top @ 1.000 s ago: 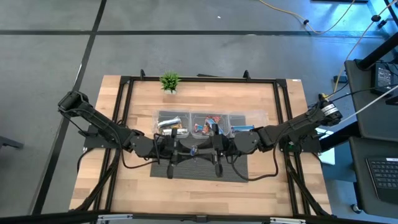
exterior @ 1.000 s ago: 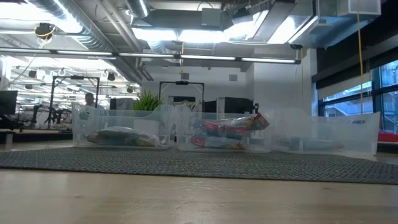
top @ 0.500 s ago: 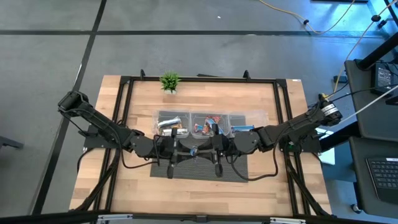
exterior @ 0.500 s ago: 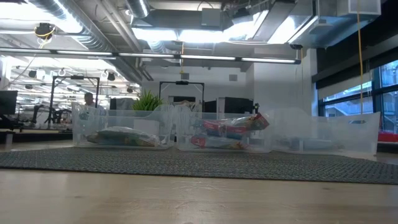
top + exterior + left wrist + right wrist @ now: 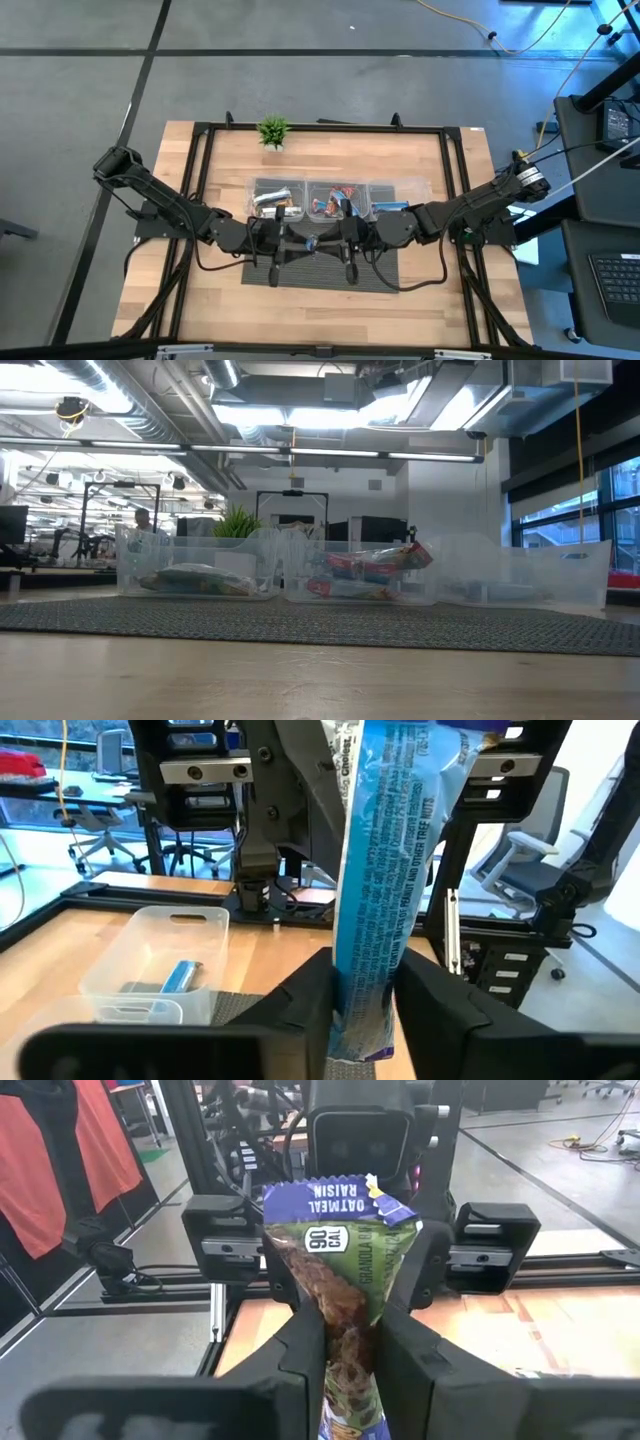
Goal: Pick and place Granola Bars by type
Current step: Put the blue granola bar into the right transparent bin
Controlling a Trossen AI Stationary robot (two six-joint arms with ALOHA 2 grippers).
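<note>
My two grippers meet tip to tip above the dark mat (image 5: 320, 268), the left gripper (image 5: 299, 241) coming from the table's left and the right gripper (image 5: 329, 241) from its right. One wrapped granola bar (image 5: 313, 241) stands upright between them, and both are shut on it. The bar shows blue with white print in the left wrist view (image 5: 375, 870). It shows purple and green-brown, printed "oatmeal raisin", in the right wrist view (image 5: 345, 1250). More bars lie in three clear bins (image 5: 335, 198). Neither gripper shows in the low view. My left gripper pinches the bar near one end (image 5: 362, 1005) between its two fingers, coming level from the table's left. The bar stands upright across the fingers and reaches up past the fingertips, clear of the table. My right gripper pinches the bar around its middle (image 5: 348, 1355) between its two fingers, coming level from the table's right. The bar stands upright across the fingers. Its crimped purple end (image 5: 330, 1190) points up, above the fingers.
The three clear bins stand in a row behind the mat: silvery bars in the left bin (image 5: 195, 578), red multicoloured bars in the middle bin (image 5: 365, 572), blue bars in the right bin (image 5: 178, 976). A small green plant (image 5: 272, 130) stands at the far edge. A black frame rims the table.
</note>
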